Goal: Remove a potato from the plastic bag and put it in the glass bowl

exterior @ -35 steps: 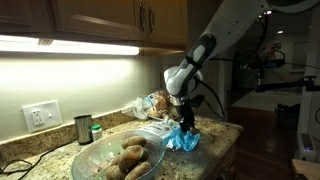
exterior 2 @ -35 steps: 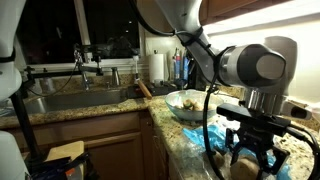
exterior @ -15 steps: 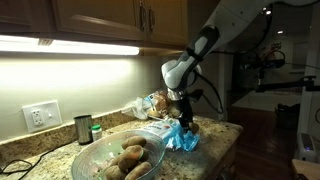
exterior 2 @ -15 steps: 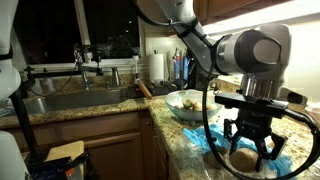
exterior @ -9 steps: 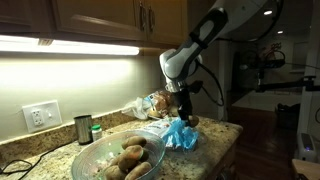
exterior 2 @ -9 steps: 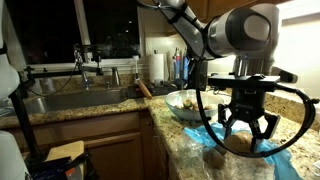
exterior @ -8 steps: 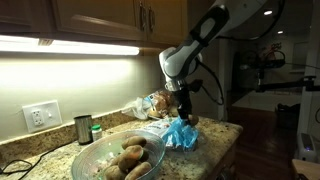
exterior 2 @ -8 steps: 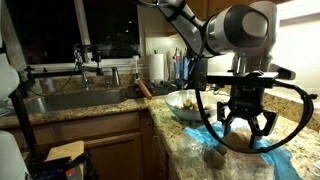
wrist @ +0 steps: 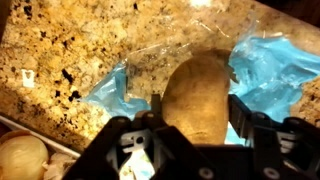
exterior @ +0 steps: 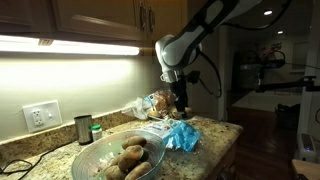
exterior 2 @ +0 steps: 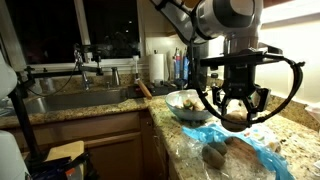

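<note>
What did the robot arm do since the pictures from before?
The gripper rose up from the plastic bag, lifting out a potato clamped between its fingers. The bag and the glass bowl with its potatoes stayed where they were.

potato held above blue plastic bag; glass bowl holds several potatoes

An exterior view is facing the wall, bowl at 7 o'clock; an exterior view is looking along the counter, sharing that bowl. The wrist view is looking down, close.
</note>
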{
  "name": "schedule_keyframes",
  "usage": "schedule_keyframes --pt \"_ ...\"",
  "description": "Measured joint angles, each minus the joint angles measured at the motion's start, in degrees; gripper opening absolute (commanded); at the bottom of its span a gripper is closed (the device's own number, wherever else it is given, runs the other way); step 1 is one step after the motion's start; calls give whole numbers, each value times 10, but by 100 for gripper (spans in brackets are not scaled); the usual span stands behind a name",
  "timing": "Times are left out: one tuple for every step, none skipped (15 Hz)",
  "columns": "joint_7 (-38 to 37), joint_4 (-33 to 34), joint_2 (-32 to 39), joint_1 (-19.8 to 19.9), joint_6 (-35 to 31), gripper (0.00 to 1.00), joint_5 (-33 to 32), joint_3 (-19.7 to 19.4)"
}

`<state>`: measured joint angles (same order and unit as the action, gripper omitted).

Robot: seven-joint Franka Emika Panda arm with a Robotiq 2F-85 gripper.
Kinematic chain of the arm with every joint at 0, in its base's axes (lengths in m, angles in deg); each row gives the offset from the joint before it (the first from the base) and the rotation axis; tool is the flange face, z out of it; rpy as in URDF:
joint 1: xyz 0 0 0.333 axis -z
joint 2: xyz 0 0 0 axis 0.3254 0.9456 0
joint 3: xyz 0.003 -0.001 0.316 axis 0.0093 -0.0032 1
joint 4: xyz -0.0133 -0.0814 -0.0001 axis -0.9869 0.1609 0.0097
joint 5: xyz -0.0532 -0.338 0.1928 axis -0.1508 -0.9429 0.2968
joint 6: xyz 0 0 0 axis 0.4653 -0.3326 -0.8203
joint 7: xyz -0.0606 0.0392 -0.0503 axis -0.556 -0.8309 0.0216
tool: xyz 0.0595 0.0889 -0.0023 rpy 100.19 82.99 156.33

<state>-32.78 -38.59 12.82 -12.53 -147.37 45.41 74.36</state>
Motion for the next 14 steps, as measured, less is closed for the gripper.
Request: schedule_keyframes --pt "0 0 -4 -2 0 41 -3 1" --pt "0 0 -9 -4 0 41 -7 2" --pt "0 0 -13 -5 0 41 -11 3" --pt "0 0 -17 -7 0 41 -14 5" --pt "0 0 -20 -8 0 41 -16 6" --pt "0 0 -23 -9 0 41 -16 8" --pt "1 1 -25 -10 0 41 -16 10" --pt "4 3 -26 -11 0 41 -15 13" --pt "6 5 -26 -12 0 41 -15 16" --pt "10 8 -26 -12 0 41 -15 20" --pt "15 10 -26 -12 0 41 -14 23" --pt "19 13 -26 -13 0 41 -13 27" --pt "23 16 -26 -13 0 41 -13 30" --pt "27 20 -26 -14 0 41 -13 33"
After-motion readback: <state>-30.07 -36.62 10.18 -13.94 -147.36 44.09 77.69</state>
